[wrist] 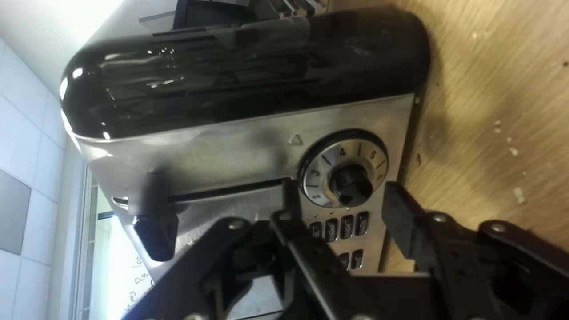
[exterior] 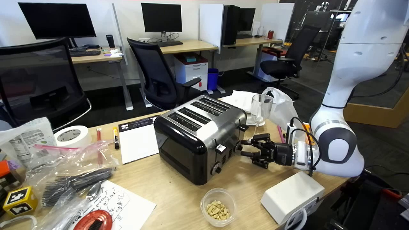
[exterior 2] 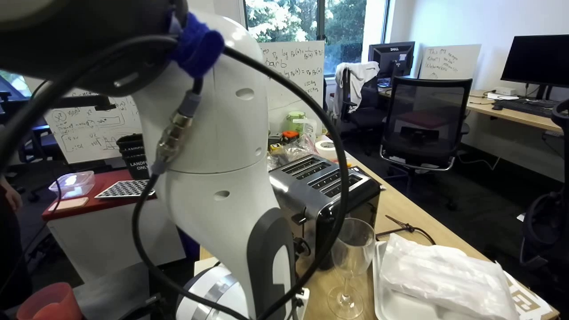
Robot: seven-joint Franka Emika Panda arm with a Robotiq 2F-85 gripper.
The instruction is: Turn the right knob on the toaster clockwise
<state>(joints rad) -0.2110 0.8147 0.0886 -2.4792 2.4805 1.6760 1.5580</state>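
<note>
The black and steel four-slot toaster (exterior: 182, 156) stands on the table; it also shows in both exterior views (exterior 2: 306, 191) and fills much of the wrist view (wrist: 249, 75). Its right knob (exterior: 238, 147) is partly hidden by my fingers in an exterior view. In the wrist view the knob (wrist: 351, 184) has a black stem on a silver numbered dial; the triangle mark lies nearest the line between 3 and 4. My gripper (exterior: 244, 148) is open, with one finger on each side of the knob (wrist: 342, 189). I cannot tell whether a finger touches it. The arm hides the gripper in an exterior view.
The left knob (exterior: 216, 168) and a lever (exterior: 243, 127) are on the same toaster face. A wine glass (exterior: 261, 108) stands close behind the gripper. A cup of nuts (exterior: 219, 207) and a white box (exterior: 292, 196) stand in front. A white pad (exterior: 139, 143) lies beside the toaster.
</note>
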